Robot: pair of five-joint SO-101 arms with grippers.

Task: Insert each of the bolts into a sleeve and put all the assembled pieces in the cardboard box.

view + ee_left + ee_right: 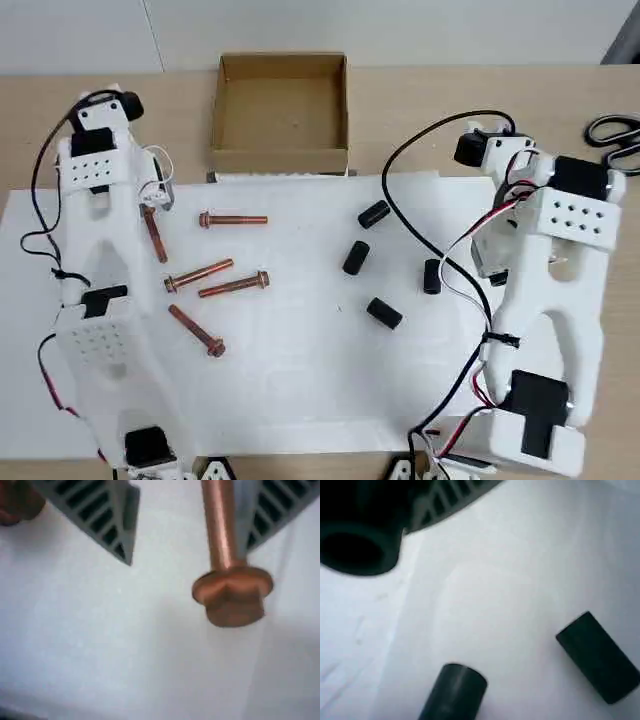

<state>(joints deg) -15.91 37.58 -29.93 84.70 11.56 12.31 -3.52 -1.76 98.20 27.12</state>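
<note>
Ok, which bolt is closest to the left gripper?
The leftmost bolt, steeply angled, its shaft inside the open left gripper. The other four bolts lie clear of it on the white sheet.

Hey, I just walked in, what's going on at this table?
Two robot arms are at the start of a bolt-and-sleeve job. The left pincer is open and straddles one copper bolt on the white sheet; four more bolts lie loose nearby. The right pincer sits at a black sleeve, with other sleeves scattered around. No bolt is in a sleeve yet, and the cardboard box stands behind the sheet.
</note>
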